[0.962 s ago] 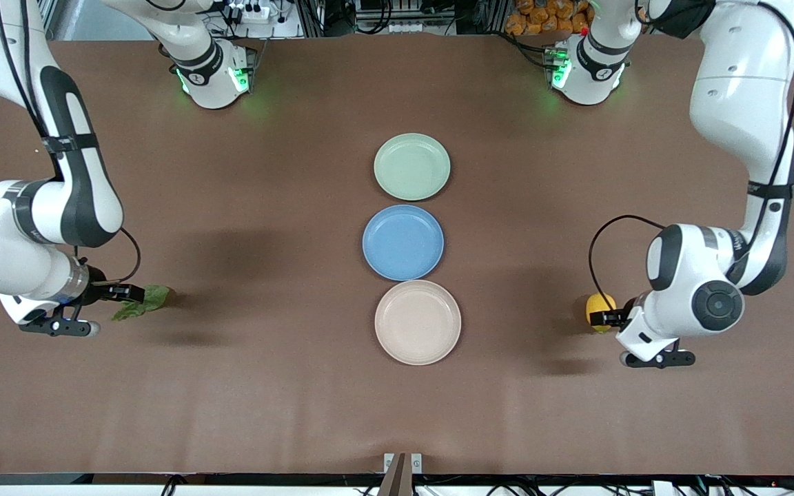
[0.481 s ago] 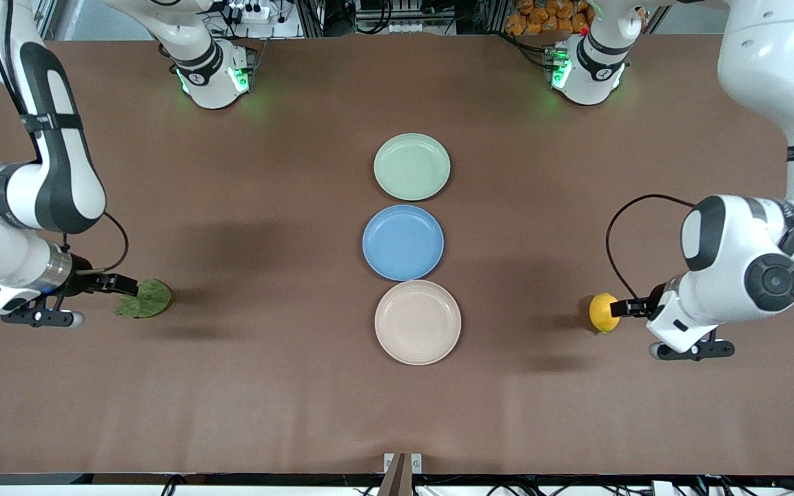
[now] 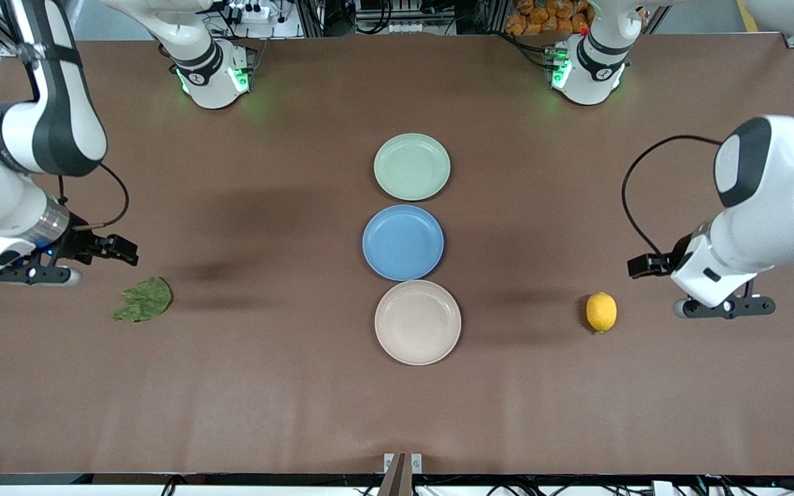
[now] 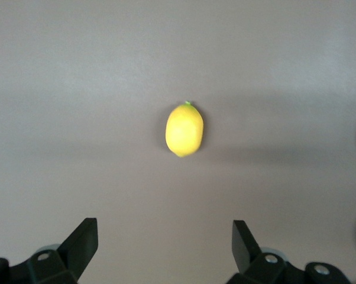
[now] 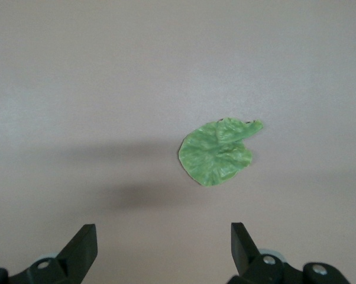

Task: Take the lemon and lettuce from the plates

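Observation:
The lemon (image 3: 601,312) lies on the bare table toward the left arm's end; it also shows in the left wrist view (image 4: 184,129). My left gripper (image 3: 645,264) is open and empty, up in the air over the table beside the lemon. The lettuce (image 3: 143,300) lies flat on the table toward the right arm's end; it also shows in the right wrist view (image 5: 218,151). My right gripper (image 3: 121,249) is open and empty, raised over the table beside the lettuce. The pale green plate (image 3: 411,166) and the beige plate (image 3: 418,322) are both empty.
A blue plate (image 3: 403,242) sits between the two other plates in a row at the middle of the table. The arm bases (image 3: 212,72) stand along the table's edge farthest from the front camera.
Both grippers have let go and lifted away. The lemon and the lettuce now lie free on the table. Both arms have drawn back toward their ends of the table.

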